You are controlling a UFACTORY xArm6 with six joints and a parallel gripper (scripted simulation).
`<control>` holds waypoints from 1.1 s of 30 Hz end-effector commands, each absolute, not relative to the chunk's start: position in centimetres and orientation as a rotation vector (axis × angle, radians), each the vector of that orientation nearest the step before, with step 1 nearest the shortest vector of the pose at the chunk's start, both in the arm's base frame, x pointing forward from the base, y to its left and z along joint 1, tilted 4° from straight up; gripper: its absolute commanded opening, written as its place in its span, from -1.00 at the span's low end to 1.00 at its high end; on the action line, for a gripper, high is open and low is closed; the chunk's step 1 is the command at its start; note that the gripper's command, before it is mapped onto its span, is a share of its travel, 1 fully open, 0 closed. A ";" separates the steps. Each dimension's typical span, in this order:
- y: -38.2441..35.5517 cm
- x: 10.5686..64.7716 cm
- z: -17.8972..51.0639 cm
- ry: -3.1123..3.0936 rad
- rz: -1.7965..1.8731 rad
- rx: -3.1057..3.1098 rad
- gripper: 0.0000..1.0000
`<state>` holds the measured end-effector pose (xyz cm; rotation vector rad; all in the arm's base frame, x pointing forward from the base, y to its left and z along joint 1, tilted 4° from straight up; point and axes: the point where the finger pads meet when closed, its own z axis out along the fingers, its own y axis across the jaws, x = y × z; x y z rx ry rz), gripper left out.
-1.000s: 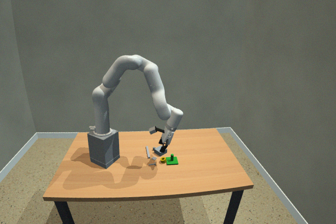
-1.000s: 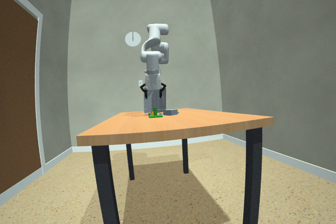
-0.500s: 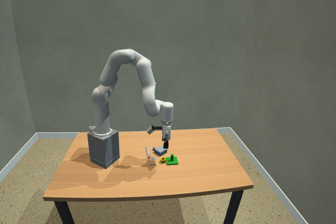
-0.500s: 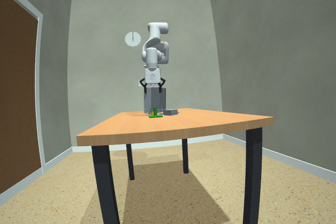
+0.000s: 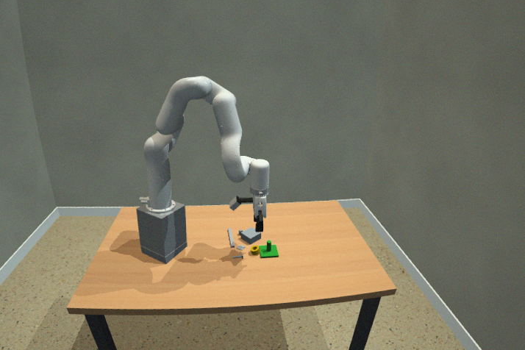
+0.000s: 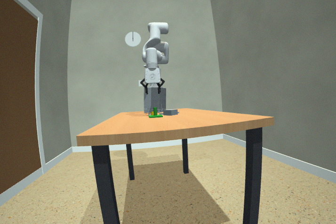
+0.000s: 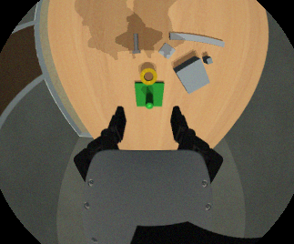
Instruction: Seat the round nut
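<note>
A yellow round nut (image 5: 254,249) (image 7: 147,75) lies flat on the table, touching the edge of the green base. It shows partly behind the peg in the exterior view (image 6: 152,113). The green base (image 5: 271,253) (image 6: 156,116) (image 7: 155,96) carries an upright green round peg (image 5: 268,245) (image 6: 155,110) (image 7: 147,106). My gripper (image 5: 259,226) (image 6: 153,90) (image 7: 147,113) is open and empty. It hangs well above the table, a little behind the peg. Nothing is between its fingers.
A grey block (image 5: 250,234) (image 6: 170,112) (image 7: 193,75) lies just behind the nut. A grey bar (image 5: 231,237) (image 7: 195,39) and small grey pieces (image 5: 240,247) (image 7: 166,51) lie to the left. The arm's grey pedestal (image 5: 161,229) stands at the table's left.
</note>
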<state>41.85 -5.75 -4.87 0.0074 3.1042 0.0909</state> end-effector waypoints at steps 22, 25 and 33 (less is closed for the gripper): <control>-5.4 41.0 -10.6 3.100 0.096 0.006 0.20; -5.4 41.0 -10.7 3.100 0.096 0.006 0.20; -5.4 41.1 -10.9 3.100 0.097 0.006 0.20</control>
